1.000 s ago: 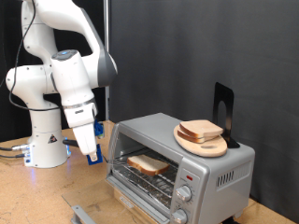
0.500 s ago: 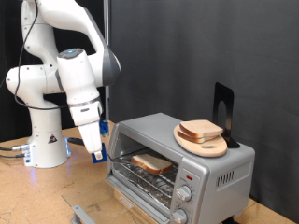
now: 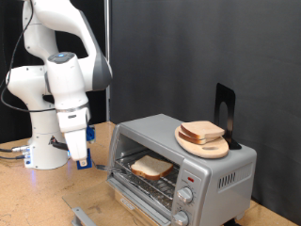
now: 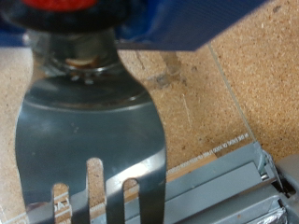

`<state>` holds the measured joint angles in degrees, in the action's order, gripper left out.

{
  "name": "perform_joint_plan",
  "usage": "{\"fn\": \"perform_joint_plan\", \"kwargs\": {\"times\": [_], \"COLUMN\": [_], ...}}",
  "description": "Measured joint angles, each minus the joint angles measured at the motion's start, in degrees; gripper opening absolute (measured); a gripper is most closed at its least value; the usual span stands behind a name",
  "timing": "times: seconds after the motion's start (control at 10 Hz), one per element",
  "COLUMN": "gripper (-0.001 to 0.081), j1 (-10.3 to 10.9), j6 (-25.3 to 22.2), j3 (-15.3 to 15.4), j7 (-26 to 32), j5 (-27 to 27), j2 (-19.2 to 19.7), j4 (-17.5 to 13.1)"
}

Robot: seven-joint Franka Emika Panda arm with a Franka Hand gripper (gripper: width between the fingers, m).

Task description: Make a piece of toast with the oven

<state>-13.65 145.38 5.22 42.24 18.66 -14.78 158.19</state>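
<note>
Over at the exterior view's left the arm hangs its tool low above the cork surface, apart from the oven, whose door lies open with the piece of toast on the rack inside. On the oven's roof, further right, a wooden plate carries more bread. The wrist view reveals a metal fork fixed under the tool; whether the tool is wide or narrow I cannot tell.

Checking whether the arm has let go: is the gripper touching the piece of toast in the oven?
Apart. The exterior view shows the gripper off the oven's left side, with open space between it and the piece of toast on the rack.
</note>
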Motion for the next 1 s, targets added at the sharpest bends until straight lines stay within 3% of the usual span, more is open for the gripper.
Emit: {"fn": "perform_joint_plan", "kwargs": {"times": [0.4,0.7,1.0], "gripper": [0.0365,0.0365,0.0365], "j1": [-0.6,-0.6,-0.6], "j6": [-10.1,-11.0,-21.8], "j3": [-6.9,-7.5,-12.5], "j7": [8.4,9.7,13.8], "j5": [3.1,4.7,12.0], "j2": [-2.6,-2.7,-6.4], "j4": [-2.1,-2.1,-5.5]}}
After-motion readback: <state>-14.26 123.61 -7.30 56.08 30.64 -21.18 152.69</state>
